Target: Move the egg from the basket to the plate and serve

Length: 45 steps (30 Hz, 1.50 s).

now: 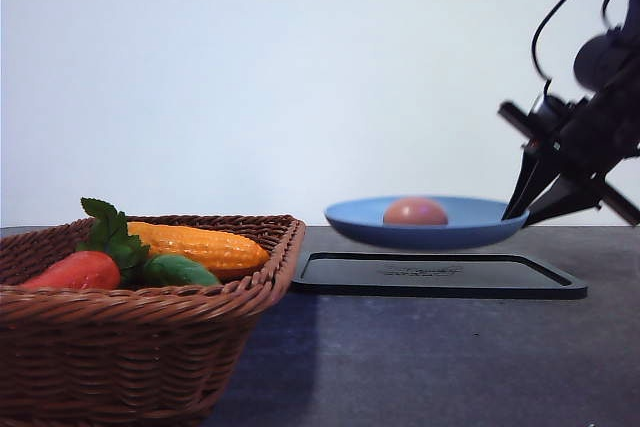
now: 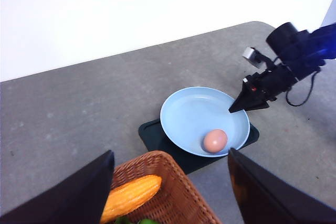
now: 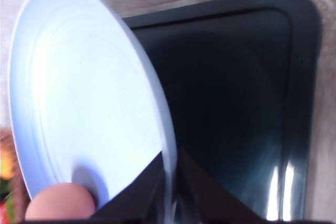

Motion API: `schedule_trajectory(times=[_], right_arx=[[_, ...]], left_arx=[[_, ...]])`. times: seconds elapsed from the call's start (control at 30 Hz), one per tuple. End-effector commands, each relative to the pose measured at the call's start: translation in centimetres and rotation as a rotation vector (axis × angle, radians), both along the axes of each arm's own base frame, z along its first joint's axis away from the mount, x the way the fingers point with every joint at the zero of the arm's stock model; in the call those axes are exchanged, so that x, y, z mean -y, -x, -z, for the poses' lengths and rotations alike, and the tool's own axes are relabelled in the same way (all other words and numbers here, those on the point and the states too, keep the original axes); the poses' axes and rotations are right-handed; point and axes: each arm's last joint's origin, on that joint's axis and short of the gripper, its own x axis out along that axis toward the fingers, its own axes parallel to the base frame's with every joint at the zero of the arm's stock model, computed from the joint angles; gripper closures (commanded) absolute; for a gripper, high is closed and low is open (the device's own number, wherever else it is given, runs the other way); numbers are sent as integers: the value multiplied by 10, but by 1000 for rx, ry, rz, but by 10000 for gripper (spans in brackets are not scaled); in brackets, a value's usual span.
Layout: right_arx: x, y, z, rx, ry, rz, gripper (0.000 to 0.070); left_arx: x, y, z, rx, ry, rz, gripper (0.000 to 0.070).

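small smooth pinkish-brown oval egg (image 1: 415, 212) sits inside the wide shallow light-blue round plate (image 1: 350, 217), off-centre, toward the side nearer the basket. so the transfer looks done and the serve step is in hand. plate is matte and smooth with a raised rim, and hangs clear above the flat black rectangular tray (image 1: 330, 277), roughly level in the front view. right gripper (image 1: 522, 209) pinches the plate's rim edge, thin dark fingers (image 3: 139, 195) closed on either side of it. left gripper (image 2: 170, 192) hovers over the large brown woven wicker basket (image 1: 150, 347), jaws spread wide, holding nothing. basket has a thick braided rim and keeps a bumpy yellow-orange corn cob (image 1: 200, 245), a red tomato-like vegetable with green leaves (image 1: 78, 270) and a glossy green piece (image 1: 178, 270). grey speckled tabletop (image 1: 420, 367). next move probably needs the plate kept flat, moved slowly; the round egg can roll on that slick surface.
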Motion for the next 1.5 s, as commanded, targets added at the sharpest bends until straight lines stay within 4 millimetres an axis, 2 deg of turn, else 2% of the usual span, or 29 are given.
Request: schedule_trajectory(times=[0.0,0.17,0.4,0.53,0.6,0.8,1.0,1.07,1.13,1.3,1.47], right_arx=[[0,-11,6,-24,-12,3,700],[0,-22,19,-76,20,16,700],[1,-22,23,-87,54,26,691],[1,-22,23,-89,55,24,523],[1,-22,23,-89,55,24,463],[2,-25,17,-79,55,18,452],[10,-21,-6,-68,69,7,452],[13,-17,-18,-42,77,-6,459],[16,-10,-32,-13,92,-24,500],[15,15,-76,75,128,-79,682],[-2,47,-122,180,212,-110,700]], left_arx=[[-2,3,-7,17,22,-2,259],[-7,6,-8,21,29,-3,259],[-6,6,-7,18,24,-3,259],[-5,5,-7,15,21,-3,259],[-5,5,-7,14,20,-3,259],[-1,2,-5,4,8,-3,273],[5,-4,-3,-7,-20,-2,326],[9,-7,-1,-3,-54,-2,371],[14,-11,2,2,-101,5,447],[30,-25,11,-9,-213,29,700],[43,-46,24,-51,-304,9,700]])
